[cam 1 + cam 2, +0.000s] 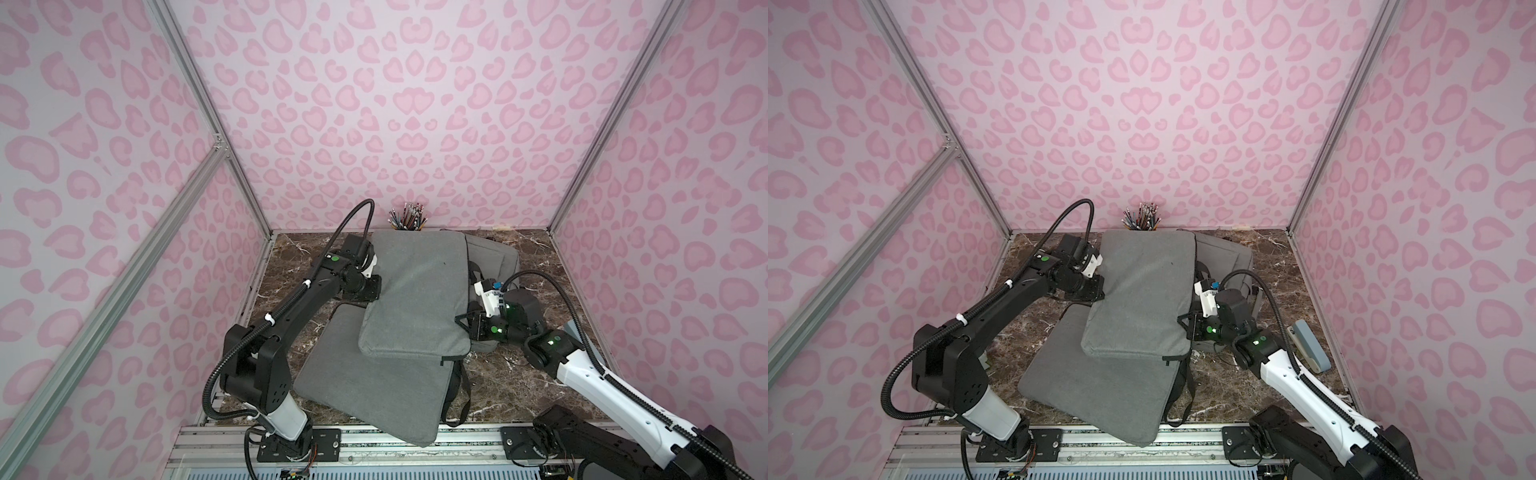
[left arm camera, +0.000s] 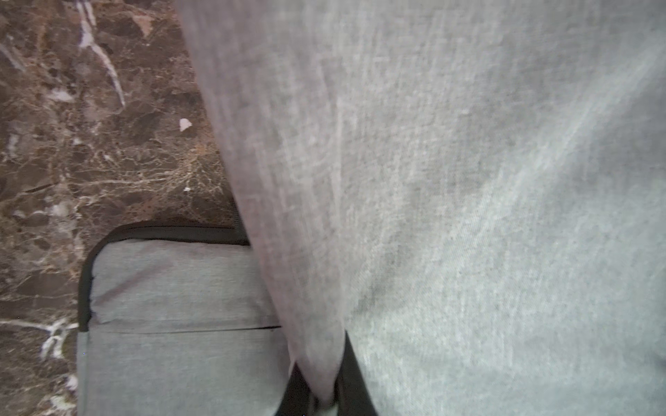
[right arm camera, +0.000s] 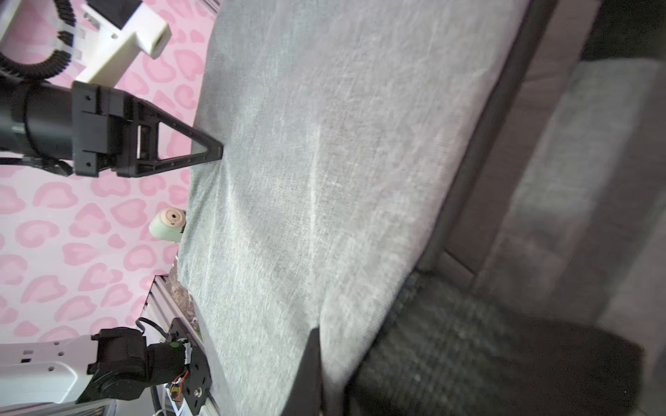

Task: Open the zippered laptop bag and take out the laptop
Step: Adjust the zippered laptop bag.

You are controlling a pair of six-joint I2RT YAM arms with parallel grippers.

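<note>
1. Above the table (image 1: 519,374), the bag (image 1: 415,291) is held over a sleeve (image 1: 374,395).
2. Its left edge is pinched by the left gripper (image 3: 216,151).
3. Its right edge is clamped by the right gripper (image 1: 465,326).

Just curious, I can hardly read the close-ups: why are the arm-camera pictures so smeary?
Left wrist view: the grey bag fills the lens, soft and streaky; the marble tabletop is sharper. Right wrist view: nearest parts blurred, the left hand crisp. Both top views: sharp, evenly lit, frame posts splayed by the wide lens.
</note>
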